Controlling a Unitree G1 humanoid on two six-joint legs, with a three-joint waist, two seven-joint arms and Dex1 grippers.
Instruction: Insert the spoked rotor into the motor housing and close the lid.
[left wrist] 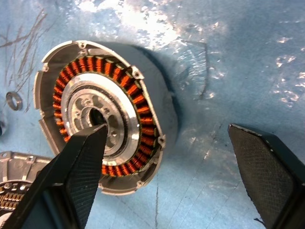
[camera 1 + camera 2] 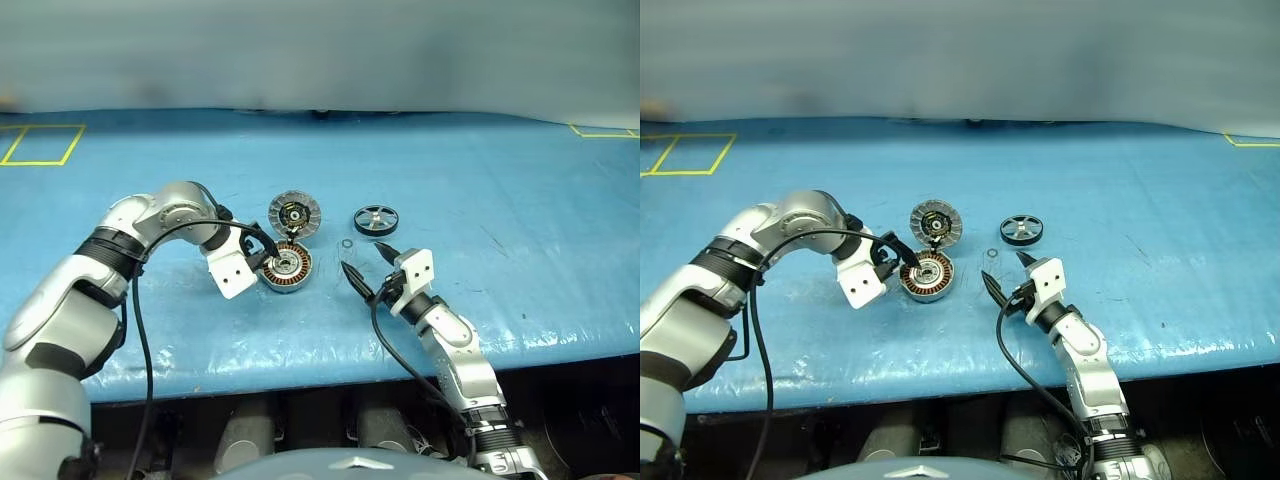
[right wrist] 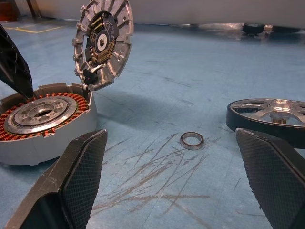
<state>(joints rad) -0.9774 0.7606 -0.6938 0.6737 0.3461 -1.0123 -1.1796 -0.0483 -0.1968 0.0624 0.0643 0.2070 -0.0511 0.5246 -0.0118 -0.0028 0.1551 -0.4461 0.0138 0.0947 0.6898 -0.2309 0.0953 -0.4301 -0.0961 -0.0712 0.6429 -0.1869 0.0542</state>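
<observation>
The housing (image 2: 287,268) sits open on the worktop (image 2: 520,200), its lid (image 2: 295,214) hinged upright at 12 o'clock. The rotor (image 2: 375,219) lies at 2 o'clock from it, untouched. Both the left hand (image 2: 262,250) and the right hand (image 2: 368,266) are spread wide and empty. Grip the rotor by its rim and keep it level over the hub. The right wrist view shows a small ring (image 3: 192,140) clearly.

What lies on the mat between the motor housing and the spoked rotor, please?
A small thin metal ring lies on the blue mat between the motor housing and the spoked rotor, as the right wrist view shows.
</observation>
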